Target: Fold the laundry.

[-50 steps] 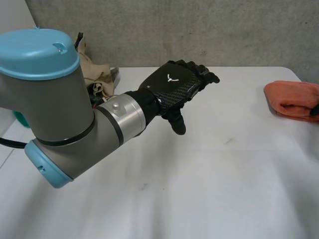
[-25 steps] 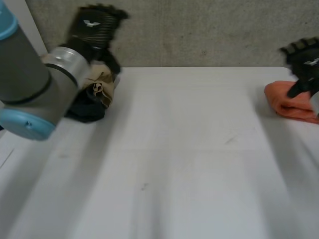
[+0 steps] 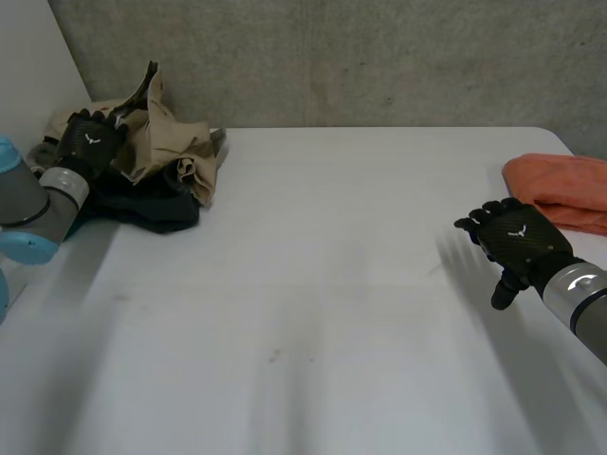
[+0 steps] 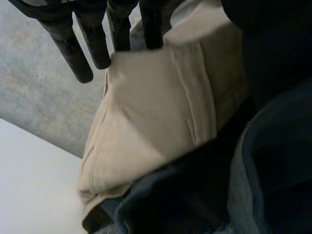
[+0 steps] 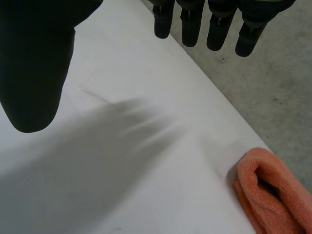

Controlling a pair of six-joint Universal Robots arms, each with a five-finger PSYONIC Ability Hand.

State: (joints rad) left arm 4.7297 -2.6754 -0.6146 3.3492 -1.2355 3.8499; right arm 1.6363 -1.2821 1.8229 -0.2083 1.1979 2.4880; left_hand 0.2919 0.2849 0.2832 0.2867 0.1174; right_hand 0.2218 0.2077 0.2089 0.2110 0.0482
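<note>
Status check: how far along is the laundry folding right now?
Done: one orange towel lies folded at the table's right edge. In hand: nothing gripped; the left hand, fingers straight, is at the beige garment, and the right hand hovers open over the table. Left: the beige garment and dark clothing, heaped unfolded.

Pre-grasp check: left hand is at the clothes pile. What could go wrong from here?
1. The beige garment lies tangled with a dark garment; the open left hand may drag up both.
2. Both sit at the table corner, so a pull might spill them over.
3. The right hand, open, hovers near the folded orange cloth; a sweep could undo it.
</note>
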